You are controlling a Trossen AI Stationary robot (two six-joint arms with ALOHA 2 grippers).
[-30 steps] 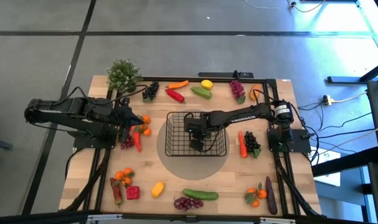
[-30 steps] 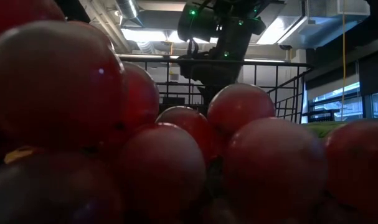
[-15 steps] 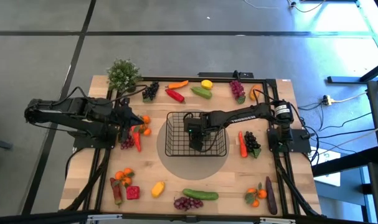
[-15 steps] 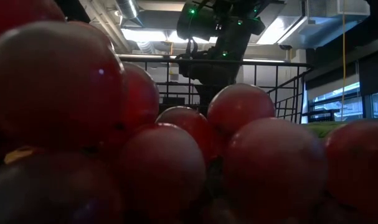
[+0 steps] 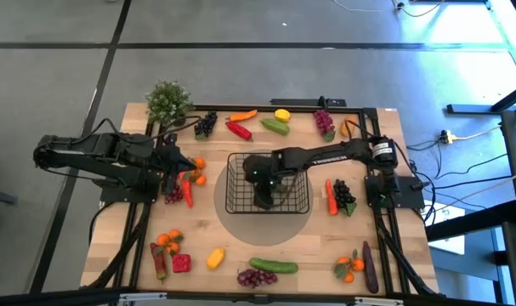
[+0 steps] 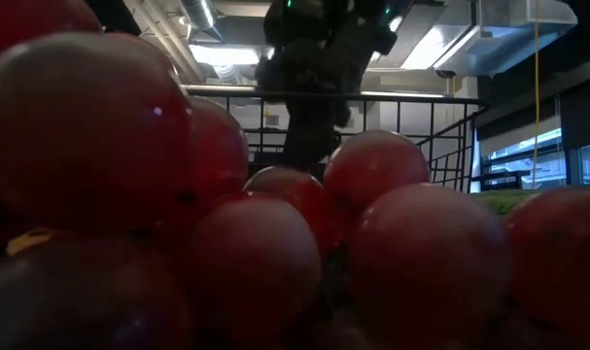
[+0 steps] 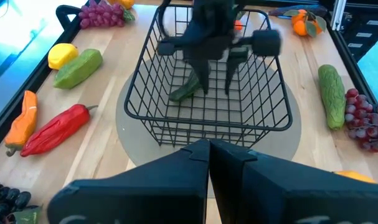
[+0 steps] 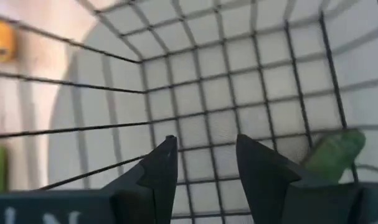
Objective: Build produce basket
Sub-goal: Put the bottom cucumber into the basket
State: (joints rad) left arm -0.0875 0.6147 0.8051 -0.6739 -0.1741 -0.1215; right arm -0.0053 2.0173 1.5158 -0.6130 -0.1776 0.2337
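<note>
A: Left of the counter [image 5: 240, 246]?
B: The left gripper [image 5: 192, 163], fingers [image 7: 176, 163] pressed together and empty, waits beside oranges and a red pepper [image 5: 186, 187].
A: Centre?
B: The basket [image 5: 237, 202] stands there; the right gripper [image 5: 263, 192] hangs inside it, fingers [image 8: 160, 163] apart, holding nothing. A green vegetable [image 7: 186, 89] lies on the basket floor.
A: Right?
B: A carrot [image 5: 331, 197] and dark grapes [image 5: 343, 195] lie near the basket.

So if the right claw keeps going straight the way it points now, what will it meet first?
Most likely the wire floor of the basket. The right claw is open and empty, and the green vegetable lies off to one side.
</note>
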